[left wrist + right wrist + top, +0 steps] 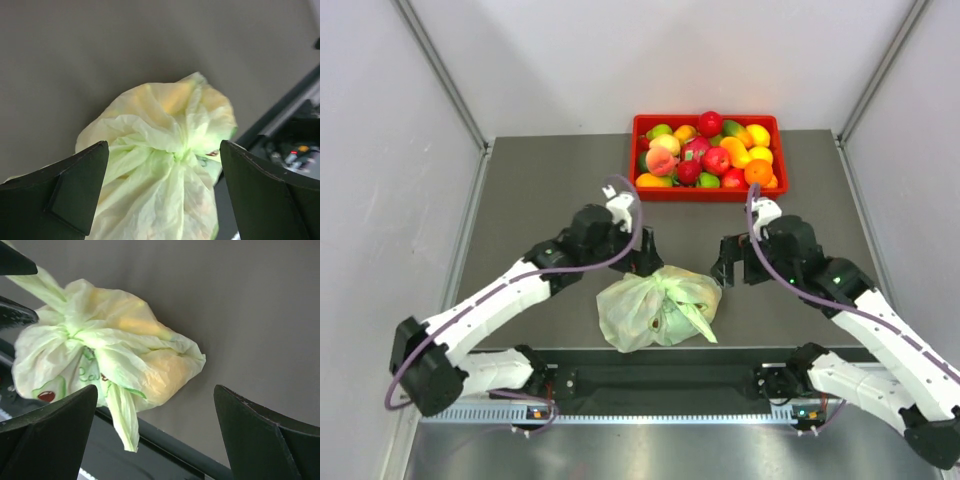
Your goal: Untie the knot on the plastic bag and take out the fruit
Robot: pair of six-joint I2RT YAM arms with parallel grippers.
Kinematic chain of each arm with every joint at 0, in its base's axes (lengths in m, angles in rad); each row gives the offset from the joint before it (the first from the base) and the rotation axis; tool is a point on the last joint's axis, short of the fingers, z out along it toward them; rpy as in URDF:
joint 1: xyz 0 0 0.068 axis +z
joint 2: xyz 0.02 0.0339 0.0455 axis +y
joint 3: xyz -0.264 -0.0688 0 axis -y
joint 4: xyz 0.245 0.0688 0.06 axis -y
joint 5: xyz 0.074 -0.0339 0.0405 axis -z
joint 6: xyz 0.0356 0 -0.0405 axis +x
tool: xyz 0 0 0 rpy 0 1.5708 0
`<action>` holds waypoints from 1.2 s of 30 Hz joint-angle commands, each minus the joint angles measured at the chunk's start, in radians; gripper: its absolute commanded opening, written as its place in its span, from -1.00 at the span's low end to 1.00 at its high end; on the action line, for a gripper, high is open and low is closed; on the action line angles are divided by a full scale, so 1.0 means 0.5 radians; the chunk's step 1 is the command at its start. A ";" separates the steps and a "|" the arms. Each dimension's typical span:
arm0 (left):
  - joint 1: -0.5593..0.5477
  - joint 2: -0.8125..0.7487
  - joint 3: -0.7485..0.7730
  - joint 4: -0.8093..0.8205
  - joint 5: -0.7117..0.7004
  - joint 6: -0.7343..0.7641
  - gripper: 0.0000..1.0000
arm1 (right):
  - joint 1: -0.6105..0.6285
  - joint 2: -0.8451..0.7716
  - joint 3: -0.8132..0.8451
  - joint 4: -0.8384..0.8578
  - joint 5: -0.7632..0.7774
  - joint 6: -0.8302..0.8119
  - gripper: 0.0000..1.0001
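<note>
Looking down, we see a grey table [540, 200] between pale walls [380, 150]; the tied plastic bag [655, 305] lies near its front edge, flanked by left gripper [644, 262] and right gripper [730, 270], both spread wide, grasping nothing.

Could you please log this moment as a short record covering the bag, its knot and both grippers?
bag: pale green, lying on the table between the two grippers
knot: tied
fruit: inside the bag, only yellowish shapes show through
left gripper: jaws open, over the bag's far left side
right gripper: jaws open, beside the bag's right, not holding it
tray: red, full, at the table's far edge
</note>
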 commanded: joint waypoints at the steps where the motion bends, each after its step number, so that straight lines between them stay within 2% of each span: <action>1: -0.218 0.130 0.167 -0.130 -0.546 0.134 0.94 | 0.162 0.027 0.042 0.009 0.399 0.080 0.99; 9: -0.614 0.265 0.256 -0.427 -0.851 0.138 0.78 | 0.202 0.080 -0.007 0.067 0.470 0.092 0.99; 12: -0.746 0.237 0.232 -0.504 -0.983 0.076 0.77 | 0.202 0.095 -0.011 0.088 0.470 0.086 0.99; 16: -0.792 0.207 0.183 -0.550 -1.047 0.000 0.75 | 0.202 0.132 -0.023 0.125 0.470 0.092 0.99; 21: -0.795 0.253 0.051 -0.593 -1.222 -0.022 0.56 | 0.202 0.196 -0.023 0.190 0.458 0.095 0.99; 22: -0.799 0.256 0.036 -0.596 -1.253 -0.031 0.46 | 0.202 0.208 -0.014 0.214 0.446 0.095 0.99; 23: -0.799 0.265 0.017 -0.593 -1.271 -0.034 0.21 | 0.202 0.221 -0.011 0.236 0.433 0.092 0.99; 25: -0.799 0.259 -0.004 -0.566 -1.290 -0.040 -0.12 | 0.205 0.264 0.011 0.288 0.384 0.089 0.99; 26: -0.799 0.250 -0.013 -0.547 -1.290 -0.037 -0.51 | 0.208 0.294 0.020 0.309 0.351 0.083 0.99; 28: -0.799 0.183 -0.056 -0.474 -1.244 -0.025 -0.90 | 0.221 0.328 0.023 0.364 0.302 0.065 0.99; 29: -0.799 0.136 -0.084 -0.434 -1.213 -0.016 -1.00 | 0.230 0.377 0.032 0.410 0.250 0.050 0.99; 31: -0.799 -0.071 -0.218 -0.247 -1.088 0.024 -1.00 | 0.279 0.426 0.048 0.460 0.203 0.022 0.99; 36: -0.799 -0.520 -0.440 -0.035 -1.094 0.039 -1.00 | 0.432 0.573 0.127 0.558 0.182 -0.067 0.99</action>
